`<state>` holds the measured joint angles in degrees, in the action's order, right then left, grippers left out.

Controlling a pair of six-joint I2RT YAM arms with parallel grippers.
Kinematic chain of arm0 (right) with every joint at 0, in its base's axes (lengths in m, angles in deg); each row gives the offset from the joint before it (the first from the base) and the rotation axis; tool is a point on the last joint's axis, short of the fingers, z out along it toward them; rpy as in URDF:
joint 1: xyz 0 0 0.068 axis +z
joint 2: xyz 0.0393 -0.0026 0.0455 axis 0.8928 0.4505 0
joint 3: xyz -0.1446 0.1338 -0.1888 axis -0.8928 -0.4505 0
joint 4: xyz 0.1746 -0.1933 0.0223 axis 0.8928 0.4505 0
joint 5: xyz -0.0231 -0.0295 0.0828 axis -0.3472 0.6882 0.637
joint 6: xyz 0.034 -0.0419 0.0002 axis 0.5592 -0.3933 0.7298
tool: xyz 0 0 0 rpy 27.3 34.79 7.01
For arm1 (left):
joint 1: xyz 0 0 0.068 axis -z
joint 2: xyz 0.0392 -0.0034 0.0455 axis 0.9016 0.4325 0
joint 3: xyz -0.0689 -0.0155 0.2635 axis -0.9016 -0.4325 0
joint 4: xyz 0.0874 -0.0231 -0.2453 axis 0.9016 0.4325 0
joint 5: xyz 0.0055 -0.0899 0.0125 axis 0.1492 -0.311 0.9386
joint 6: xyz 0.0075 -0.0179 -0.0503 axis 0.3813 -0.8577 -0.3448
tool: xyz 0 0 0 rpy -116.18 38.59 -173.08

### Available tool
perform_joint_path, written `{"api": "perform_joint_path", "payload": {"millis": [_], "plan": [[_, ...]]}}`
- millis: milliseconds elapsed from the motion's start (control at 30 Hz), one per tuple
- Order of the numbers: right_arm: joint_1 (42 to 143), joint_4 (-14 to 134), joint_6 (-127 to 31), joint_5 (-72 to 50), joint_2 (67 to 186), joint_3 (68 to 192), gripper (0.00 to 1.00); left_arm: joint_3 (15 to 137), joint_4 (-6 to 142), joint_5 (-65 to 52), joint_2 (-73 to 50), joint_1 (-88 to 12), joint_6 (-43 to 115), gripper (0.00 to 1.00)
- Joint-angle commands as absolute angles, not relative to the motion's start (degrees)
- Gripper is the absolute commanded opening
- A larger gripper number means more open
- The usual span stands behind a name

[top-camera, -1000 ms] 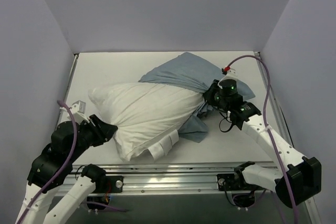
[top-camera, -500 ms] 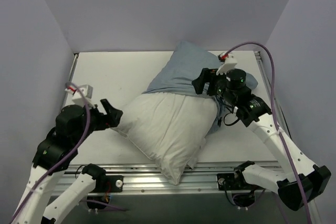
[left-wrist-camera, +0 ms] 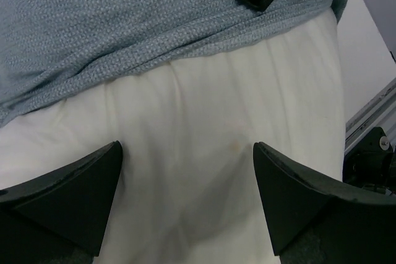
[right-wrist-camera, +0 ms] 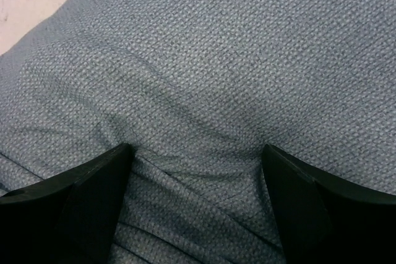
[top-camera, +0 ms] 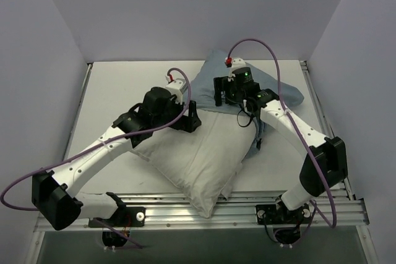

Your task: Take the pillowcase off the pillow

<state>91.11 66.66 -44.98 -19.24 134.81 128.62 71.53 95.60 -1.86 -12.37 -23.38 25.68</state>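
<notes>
Nearest me, the white pillow (top-camera: 198,159) lies slantwise, its near corner over the rail (top-camera: 154,209). Most of it is bare.

Past the middle, the left gripper (left-wrist-camera: 185,148) hangs over the bare pillow just short of the hem. Its jaws stand wide apart and hold nothing.

Just beyond, the blue case (top-camera: 288,94) covers only the pillow's far end. The right gripper (right-wrist-camera: 197,148) is poised right over it, jaws also spread wide and empty, with creased cloth between them.

The step in hand looks like taking fresh holds, and I'd say the job is well over halfway. To do it well, the left should come down and bite deep into the stuffing, clear of the hem, so it anchors the pillow alone. The right should gather one of those creases, catching cloth only and not the pillow under it. Then they should pull apart along the pillow's length, the case going out across the table (top-camera: 117,85).
</notes>
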Motion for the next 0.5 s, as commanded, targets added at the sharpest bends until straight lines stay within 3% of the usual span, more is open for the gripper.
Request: {"api": "perform_joint_path", "payload": {"millis": [0,267,333,400,433,467], "plan": [[92.5,67.7,-45.7,-17.1,133.8,124.8,0.81,69.2,85.7,-6.6,-12.8,-22.9,28.6,0.94],[94.7,68.0,-45.6,-14.7,132.6,122.8,0.80,57.8,78.1,-4.5,-7.3,-21.1,25.8,0.94],[95.9,69.3,-48.2,-12.9,132.0,125.3,0.80,54.4,77.1,-3.6,-7.4,-21.0,23.7,0.98],[98.6,70.8,-49.9,-13.9,131.3,127.0,0.80,52.1,76.7,-1.5,-8.7,-20.8,22.4,0.87],[99.3,71.2,-50.5,-14.5,131.2,128.9,0.81,49.8,76.0,-1.1,-9.5,-20.7,22.0,0.68],[99.8,72.0,-50.8,-14.2,131.2,130.0,0.81,48.9,76.0,-0.6,-11.2,-20.8,21.8,0.57]]}}
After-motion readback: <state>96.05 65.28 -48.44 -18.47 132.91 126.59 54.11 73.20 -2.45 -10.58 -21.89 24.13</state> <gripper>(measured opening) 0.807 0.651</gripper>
